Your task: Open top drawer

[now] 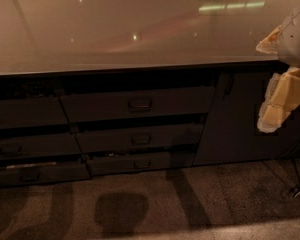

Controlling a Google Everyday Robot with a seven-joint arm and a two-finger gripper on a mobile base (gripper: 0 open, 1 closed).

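Gripper at far right edge, before the cabinet door, well apart from the top drawer and its handle; open.

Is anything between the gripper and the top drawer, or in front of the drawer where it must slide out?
Nothing visible. The gripper hangs at the right edge, before the cabinet door; the top drawer and its handle lie to its left, with open space between. The floor before the drawer bears only shadows.
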